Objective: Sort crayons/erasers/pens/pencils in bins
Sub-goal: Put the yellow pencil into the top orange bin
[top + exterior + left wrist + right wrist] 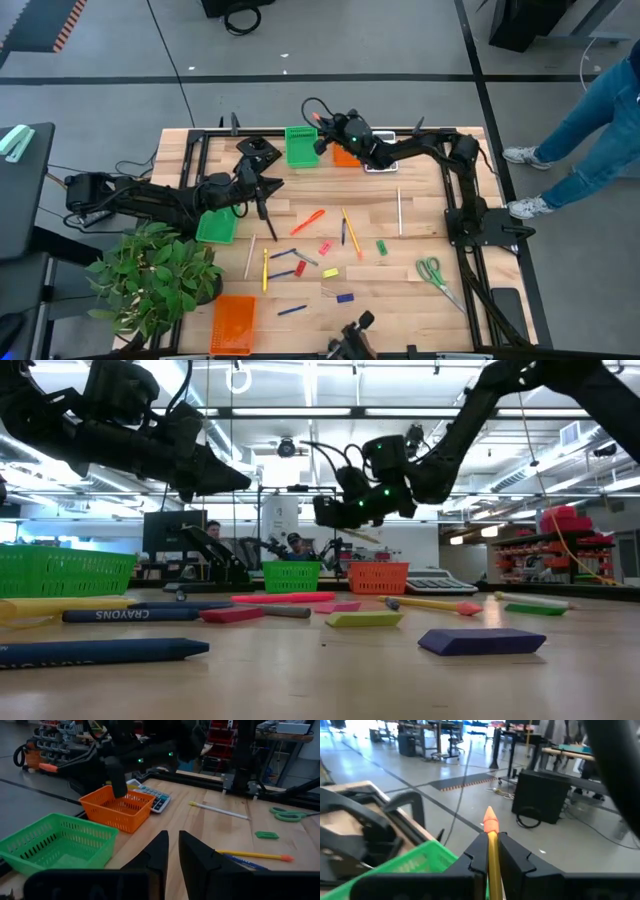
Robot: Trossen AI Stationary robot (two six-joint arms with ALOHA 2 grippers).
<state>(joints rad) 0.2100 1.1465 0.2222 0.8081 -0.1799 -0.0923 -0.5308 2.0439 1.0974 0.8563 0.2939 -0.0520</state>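
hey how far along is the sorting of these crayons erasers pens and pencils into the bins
Early days. Nothing visibly sorted yet; bin contents are hard to see. In hand: the right gripper is shut on a yellow pencil with an orange eraser tip, up by the far green plastic bin and orange plastic bin. The left gripper hovers empty, nearly closed. Left: the red crayon, pink eraser block and blue pen lie loose on the table.

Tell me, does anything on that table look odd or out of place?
Mostly no: crayons, erasers and pens lie scattered on the wooden table awaiting sorting. Two things fit no bin: green-handled scissors near the right edge and a grey calculator beside the orange plastic bin. The right end effector grips a yellow pencil.
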